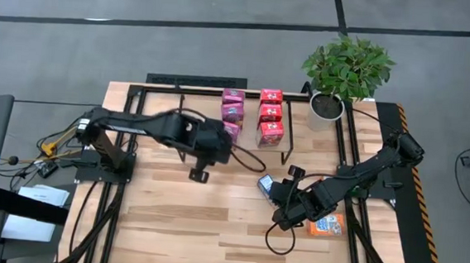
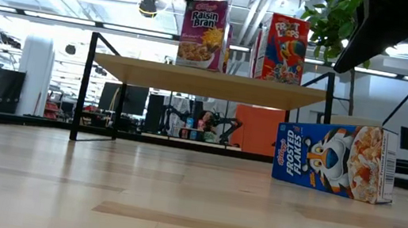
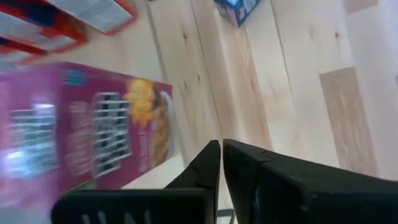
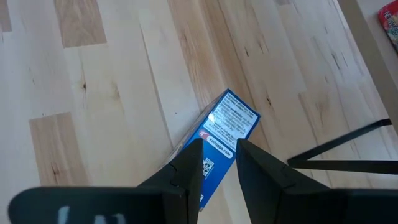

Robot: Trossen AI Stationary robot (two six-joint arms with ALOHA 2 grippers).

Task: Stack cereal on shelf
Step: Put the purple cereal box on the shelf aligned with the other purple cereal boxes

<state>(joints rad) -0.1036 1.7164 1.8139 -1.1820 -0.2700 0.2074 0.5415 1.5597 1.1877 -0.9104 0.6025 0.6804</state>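
The surface (image 1: 179, 219) is a light wooden top with black rails along its sides; its near half is bare, giving open room in front of both arms. Its near edge is partly cut off in the high view.

The shelf (image 1: 187, 103) stands along the far edge of the surface. In the low view the shelf board (image 2: 208, 83) sits raised on thin black legs, with open space beneath it.

A potted plant (image 1: 343, 73) stands at the far right corner, just beside the shelf's right end.

The left arm reaches across to the shelf's middle. The left pincer (image 3: 221, 163) is clenched, jaws together, with nothing between them; it is just beside a magenta box (image 3: 81, 130). In the high view the arm hides part of the nearest box in the magenta row (image 1: 232, 106). The red row (image 1: 270, 117) stands just to the right of it, upright.

The right pincer (image 4: 219, 158) hovers above the blue box (image 4: 227, 127), which lies on its side on the surface in front of the shelf's right part. The jaws are part open, well above the box. The box is mostly hidden under the pincer in the high view.

An orange box (image 1: 326, 226) lies flat near the right rail, partly covered by the right arm, and is cut off at the low view's right edge.
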